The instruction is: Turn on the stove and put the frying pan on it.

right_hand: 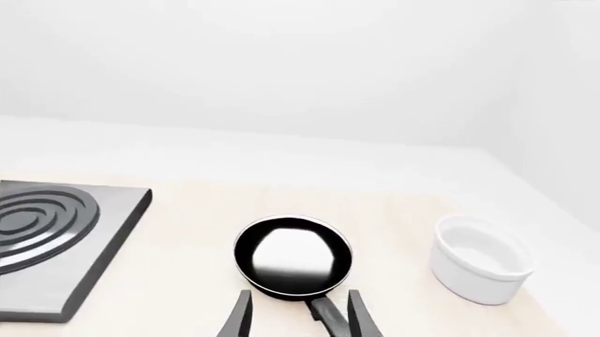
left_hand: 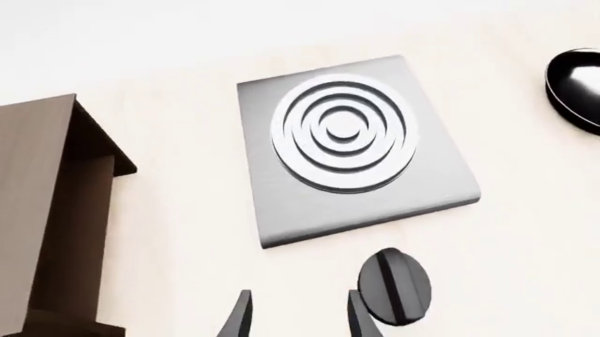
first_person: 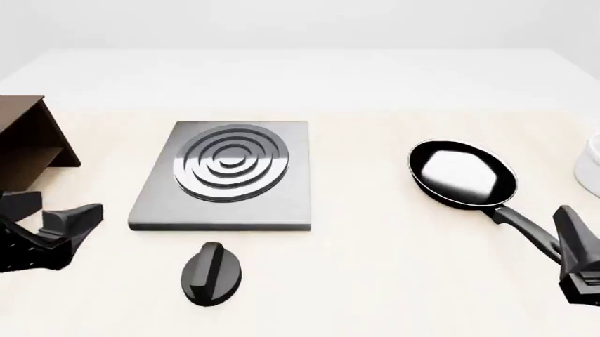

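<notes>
Though rigid and slick, the frying pan (first_person: 463,173) suits a handle grip (both pincers released, right pincer (right_hand: 298,317) astride).

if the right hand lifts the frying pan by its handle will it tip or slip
Probably nose-heavy: the frying pan has its bowl at the far end of a long handle, so it may droop. The handle looks thin and smooth, so it could twist between the right hand's fingers.

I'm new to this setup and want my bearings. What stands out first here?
The grey stove with its ringed burner lies left of centre, its black knob loose on the table just in front. To the right sits the glossy frying pan, its handle running toward the right gripper, whose open fingers straddle it.
</notes>
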Motion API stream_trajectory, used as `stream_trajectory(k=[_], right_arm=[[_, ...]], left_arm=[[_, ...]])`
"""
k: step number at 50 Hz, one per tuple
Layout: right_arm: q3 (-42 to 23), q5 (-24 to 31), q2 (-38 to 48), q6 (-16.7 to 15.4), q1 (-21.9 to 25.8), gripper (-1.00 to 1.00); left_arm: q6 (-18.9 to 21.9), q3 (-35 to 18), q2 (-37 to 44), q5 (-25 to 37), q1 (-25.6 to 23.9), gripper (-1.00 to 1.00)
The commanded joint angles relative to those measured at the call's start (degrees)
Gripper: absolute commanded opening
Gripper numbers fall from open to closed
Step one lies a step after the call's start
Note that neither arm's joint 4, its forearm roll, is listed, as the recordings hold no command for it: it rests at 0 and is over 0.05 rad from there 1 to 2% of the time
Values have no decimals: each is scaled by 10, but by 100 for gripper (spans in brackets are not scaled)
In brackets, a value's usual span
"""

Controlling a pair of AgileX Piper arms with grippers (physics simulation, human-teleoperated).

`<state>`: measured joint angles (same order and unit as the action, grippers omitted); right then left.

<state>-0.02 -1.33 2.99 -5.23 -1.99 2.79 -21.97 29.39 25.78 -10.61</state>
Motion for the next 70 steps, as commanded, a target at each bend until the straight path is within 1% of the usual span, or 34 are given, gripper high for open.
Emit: stream_trajectory(k=[1, 3, 4, 5, 8, 14, 16, 17, 18, 20, 21, 23, 24, 28, 29, 30, 32, 34, 37, 39, 41, 44, 45, 48, 50, 55, 58, 59, 63, 64, 67, 68, 69, 70], right_arm=[[0, 3, -1, -5, -4, 100], [0, -3, 6, -6, -4, 100], [0, -7, 10, -9, -3, 100], [0, -13, 16, -10, -2, 100], [0, -16, 21, -11, -2, 100], [0, -1, 3, -8, -3, 100], [0, -7, 7, -9, -3, 100], [0, -7, 7, -9, -3, 100], [0, -2, 2, -11, -4, 100], [0, 5, -3, -10, -4, 100], [0, 5, -2, -11, -4, 100], [0, 5, -2, -12, -4, 100], [0, 10, -9, -12, -4, 100], [0, -2, 5, -13, -5, 100], [0, 0, 3, -14, -4, 100], [0, 3, 0, -15, -4, 100], [0, -8, 10, -15, -3, 100], [0, -4, 6, -15, -3, 100], [0, -11, 13, -15, -3, 100], [0, 0, 1, -16, -2, 100], [0, -3, 5, -16, -2, 100], [0, 1, 1, -15, 1, 100], [0, 2, 1, -14, 0, 100], [0, 10, -7, -13, 0, 100], [0, -2, 5, -13, 1, 100], [0, 12, -8, -12, 2, 100], [0, -4, 9, -13, 2, 100], [0, -3, 7, -13, 2, 100], [0, -1, 6, -13, 2, 100], [0, -3, 8, -13, 2, 100], [0, -5, 11, -14, 3, 100], [0, -7, 13, -13, 3, 100], [0, -10, 17, -13, 3, 100], [0, -11, 18, -13, 3, 100]], left_arm=[[-32, 51, 38, -12, -41, 100], [-59, 60, 44, -20, -58, 100], [-59, 70, 60, -34, -62, 100], [-80, 83, 68, -48, -72, 100], [-72, 92, 73, -59, -72, 100], [-100, 117, 116, -113, -96, 100], [-94, 119, 118, -118, -93, 100], [-85, 122, 130, -131, -89, 100], [-87, 125, 139, -143, -88, 100], [-67, 131, 158, -167, -76, 100], [-77, 136, 177, -187, -78, 100], [-73, 139, 194, -206, -72, 100], [-79, 139, 203, -215, -74, 100], [-73, 142, 233, -246, -70, 100], [-68, 144, 240, -254, -67, 100], [-54, 145, 241, -260, -56, 100], [-58, 149, 264, -281, -62, 100], [-58, 152, 277, -296, -61, 100], [-65, 154, 289, -308, -66, 100], [-67, 155, 294, -314, -68, 100], [-69, 157, 298, -319, -72, 100], [-59, 154, 298, -322, -68, 100], [-69, 152, 308, -329, -74, 100], [-75, 150, 320, -339, -80, 100], [-74, 150, 325, -345, -81, 100], [-66, 146, 346, -368, -70, 100], [-68, 145, 357, -378, -71, 100], [-79, 144, 361, -380, -79, 100], [-93, 143, 363, -384, -96, 100], [-85, 143, 363, -387, -95, 100], [-86, 140, 381, -408, -92, 100], [-90, 138, 381, -409, -94, 100], [-108, 136, 383, -411, -102, 100], [-107, 135, 389, -414, -100, 100]])
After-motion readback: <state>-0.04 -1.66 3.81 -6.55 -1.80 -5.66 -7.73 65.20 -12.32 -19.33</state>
